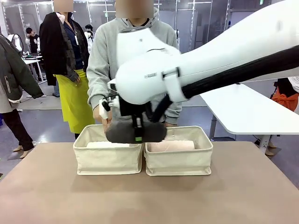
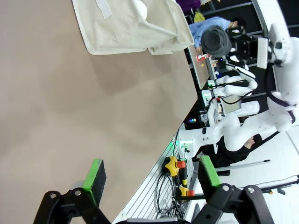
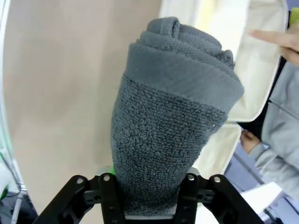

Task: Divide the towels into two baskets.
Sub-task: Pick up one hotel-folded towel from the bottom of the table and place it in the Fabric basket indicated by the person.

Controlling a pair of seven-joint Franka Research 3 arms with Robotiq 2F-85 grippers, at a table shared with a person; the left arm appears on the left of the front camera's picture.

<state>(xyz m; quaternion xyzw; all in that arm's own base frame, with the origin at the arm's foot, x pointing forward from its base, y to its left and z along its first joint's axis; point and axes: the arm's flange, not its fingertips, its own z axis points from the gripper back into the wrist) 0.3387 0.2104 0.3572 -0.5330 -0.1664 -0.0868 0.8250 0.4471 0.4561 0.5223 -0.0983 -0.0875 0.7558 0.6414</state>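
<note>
My right gripper (image 1: 137, 134) is shut on the dark grey towel (image 1: 135, 132), holding the roll level just above the baskets, mostly over the left basket (image 1: 108, 161). A white towel (image 1: 107, 144) lies in that basket. A pale pink towel (image 1: 170, 146) lies in the right basket (image 1: 178, 162). In the right wrist view the grey towel (image 3: 173, 116) stands up between the jaws of my right gripper (image 3: 147, 186), with a cream basket (image 3: 261, 60) behind it. My left gripper (image 2: 152, 175) is open over the table with nothing between its green pads (image 2: 96, 175).
A person in a grey hoodie stands right behind the baskets, one hand (image 1: 100, 114) at the left basket's far rim and a finger (image 3: 275, 39) pointing over a basket. The brown table (image 1: 149, 200) lies bare in front. A basket (image 2: 131, 23) lies far ahead of my left gripper.
</note>
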